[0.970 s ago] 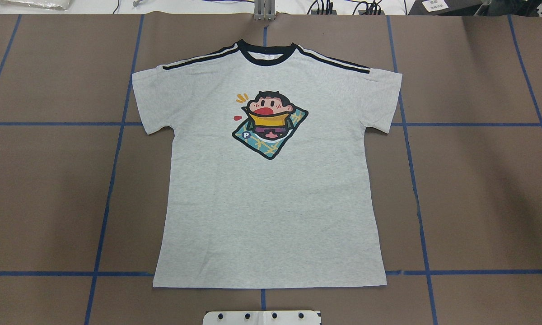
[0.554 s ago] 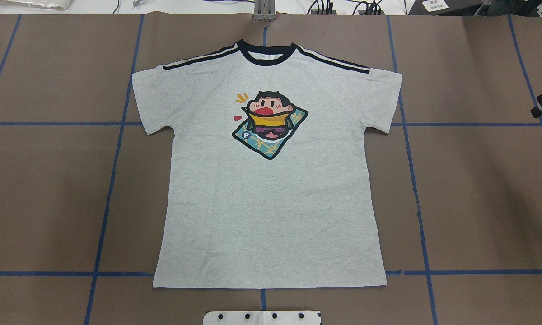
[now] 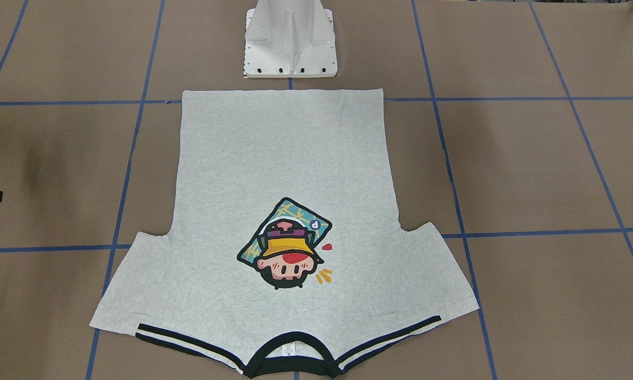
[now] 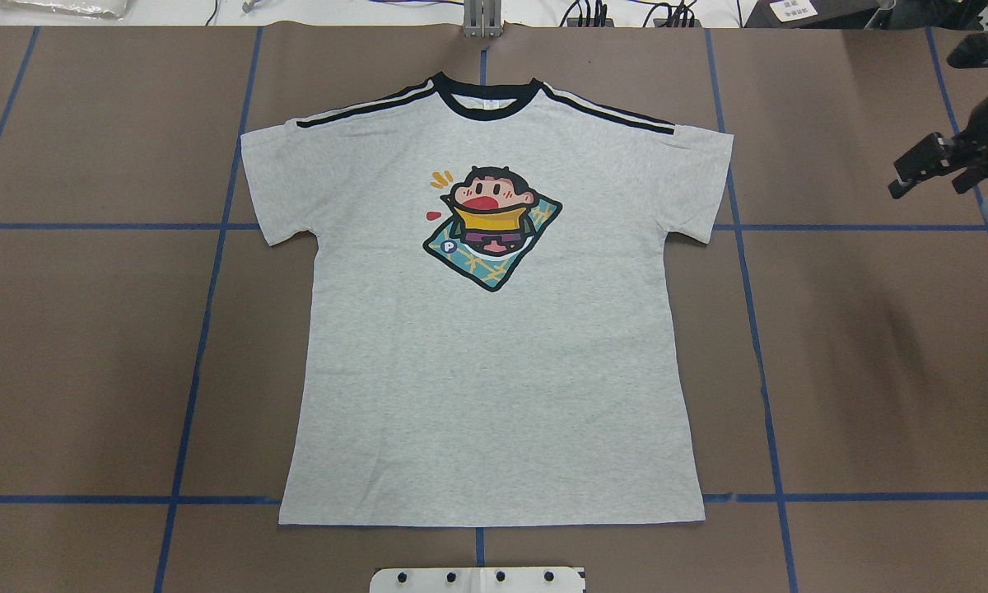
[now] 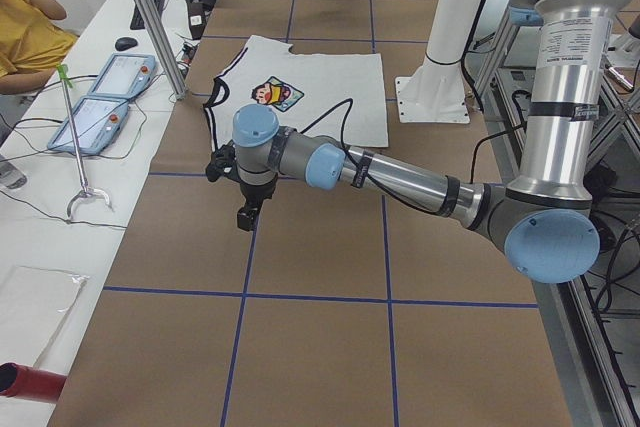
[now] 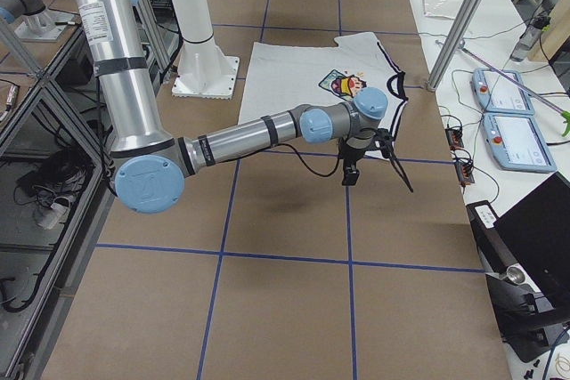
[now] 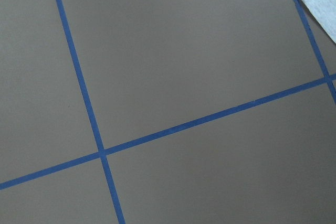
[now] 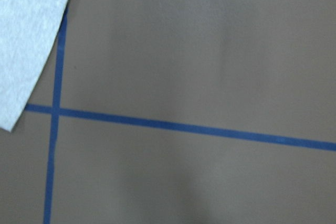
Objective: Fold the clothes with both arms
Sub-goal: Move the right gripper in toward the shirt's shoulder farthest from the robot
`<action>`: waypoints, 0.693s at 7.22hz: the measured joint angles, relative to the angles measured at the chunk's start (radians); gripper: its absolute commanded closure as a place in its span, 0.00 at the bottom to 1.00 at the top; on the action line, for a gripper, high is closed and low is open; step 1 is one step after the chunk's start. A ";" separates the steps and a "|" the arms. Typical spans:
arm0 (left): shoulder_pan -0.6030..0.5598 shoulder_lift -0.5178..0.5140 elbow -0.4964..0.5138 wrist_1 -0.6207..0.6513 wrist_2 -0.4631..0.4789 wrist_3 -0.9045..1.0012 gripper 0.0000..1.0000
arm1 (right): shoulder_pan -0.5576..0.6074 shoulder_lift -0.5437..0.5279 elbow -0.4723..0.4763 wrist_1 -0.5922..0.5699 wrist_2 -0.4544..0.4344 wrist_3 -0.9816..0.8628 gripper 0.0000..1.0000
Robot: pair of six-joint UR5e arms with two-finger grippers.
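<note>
Left gripper (image 5: 246, 217) and right gripper (image 4: 901, 183) hang empty, the right one wide open, the left one's opening unclear. The shirt (image 4: 494, 371) lies flat between them, and you approach it with the right gripper only.

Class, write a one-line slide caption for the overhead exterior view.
Grey T-shirt lies flat, print up, on the blue-taped brown table; the right gripper hovers apart near the view's right edge.

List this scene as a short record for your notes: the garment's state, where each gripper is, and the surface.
Garment: T-shirt, spread flat, print up, unfolded
Collar: on the side far from the pedestal base
Left gripper: over bare table, clear of the shirt
Right gripper: over bare table, clear of the shirt
Jaws: wide open on the right, cannot tell for the left
Surface: brown table with blue tape grid
</note>
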 measured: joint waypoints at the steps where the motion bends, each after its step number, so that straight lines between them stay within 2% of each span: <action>1: 0.002 0.000 0.001 -0.001 -0.001 0.000 0.00 | -0.037 0.065 -0.094 0.106 -0.020 0.116 0.07; 3: 0.003 -0.001 0.000 0.000 -0.003 0.001 0.00 | -0.096 0.191 -0.272 0.283 -0.096 0.322 0.12; 5: 0.003 0.000 -0.005 -0.001 -0.004 0.002 0.00 | -0.124 0.307 -0.428 0.388 -0.145 0.441 0.11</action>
